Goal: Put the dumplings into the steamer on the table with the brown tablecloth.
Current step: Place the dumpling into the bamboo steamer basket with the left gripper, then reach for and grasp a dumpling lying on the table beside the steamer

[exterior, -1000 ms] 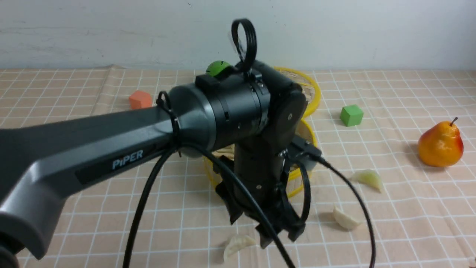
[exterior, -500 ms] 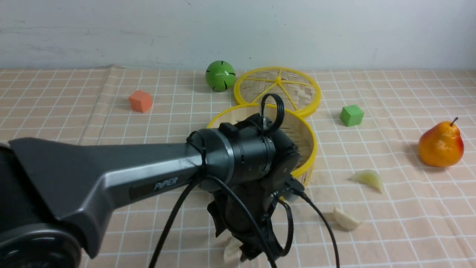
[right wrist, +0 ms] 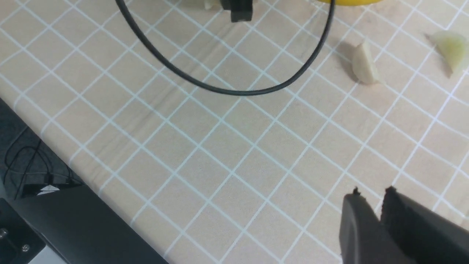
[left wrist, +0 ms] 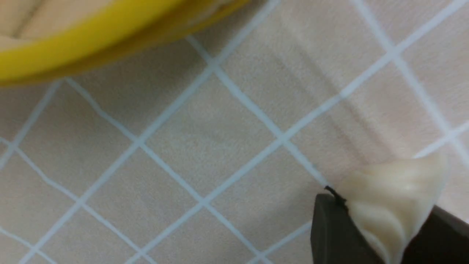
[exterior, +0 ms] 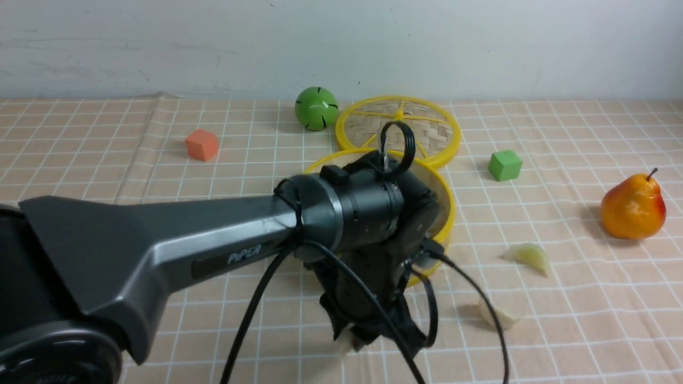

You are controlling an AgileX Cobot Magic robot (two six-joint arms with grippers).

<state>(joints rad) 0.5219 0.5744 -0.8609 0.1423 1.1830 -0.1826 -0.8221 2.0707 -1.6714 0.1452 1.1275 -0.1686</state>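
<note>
My left gripper (exterior: pixel 356 341) hangs low over the brown tablecloth (exterior: pixel 160 320), just in front of the steamer (exterior: pixel 444 213), and is shut on a pale cream dumpling (exterior: pixel 345 347). The left wrist view shows this dumpling (left wrist: pixel 394 194) pinched between the dark fingers (left wrist: pixel 331 231), with the steamer's yellow rim (left wrist: pixel 91 36) close by. Two more dumplings lie on the table to the right, one cream (exterior: pixel 496 316) and one greenish (exterior: pixel 529 256). In the right wrist view my right gripper (right wrist: pixel 372 196) is slightly open and empty above the cloth, well short of those dumplings (right wrist: pixel 364 68) (right wrist: pixel 452 46).
Behind the steamer lies a flat woven lid (exterior: pixel 427 128), with a green ball (exterior: pixel 316 108) beside it. An orange cube (exterior: pixel 201 144), a green cube (exterior: pixel 504 164) and a pear (exterior: pixel 632 205) also stand on the cloth. The left arm's cable (right wrist: pixel 227 91) loops low. The table's front edge (right wrist: pixel 91 190) is near.
My left arm came down in front of the steamer and its jaws closed on the dumpling near the front edge. It has since risen slightly with it. The right gripper has not visibly changed.
</note>
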